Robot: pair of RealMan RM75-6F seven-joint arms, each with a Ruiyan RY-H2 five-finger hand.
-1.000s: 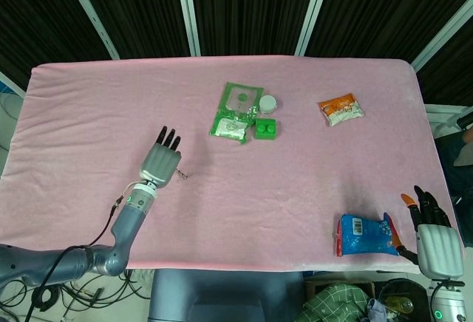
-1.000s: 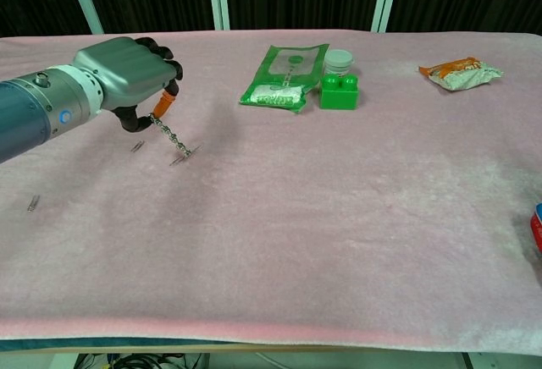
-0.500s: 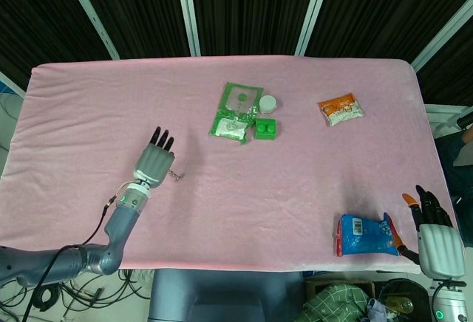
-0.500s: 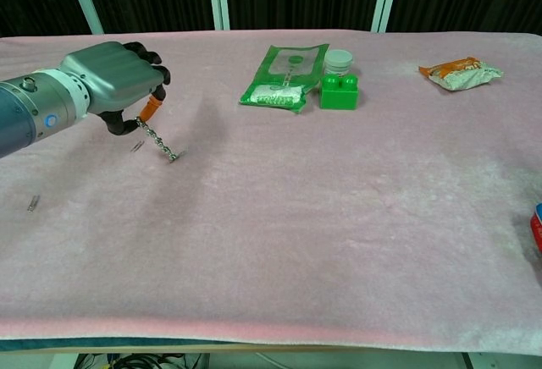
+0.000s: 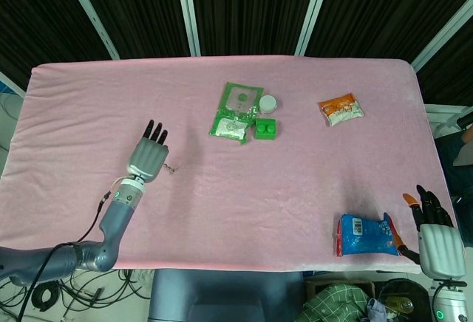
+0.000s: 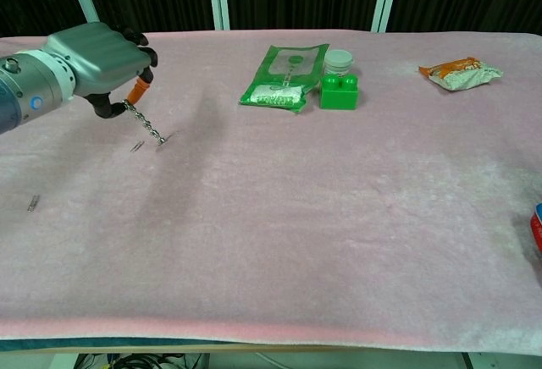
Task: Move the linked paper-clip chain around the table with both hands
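My left hand [image 5: 147,159] [image 6: 95,57] hovers over the left part of the pink table and pinches the top of the paper-clip chain [image 6: 146,125] between thumb and a finger. The chain [image 5: 171,168] hangs down slanted to the right, its lower end at or just above the cloth. My right hand [image 5: 436,237] is over the table's near right corner with fingers apart, holding nothing; the chest view does not show it.
Two loose paper clips [image 6: 135,145] [image 6: 33,203] lie on the cloth at the left. At the back middle sit a green wipes packet [image 5: 236,111], a white cap [image 5: 267,103] and a green brick [image 5: 266,128]. An orange snack bag [image 5: 341,109] lies back right, a blue bag [image 5: 367,235] near right.
My left hand has carried the hanging chain leftward and farther back across the table. The right hand has stayed put.
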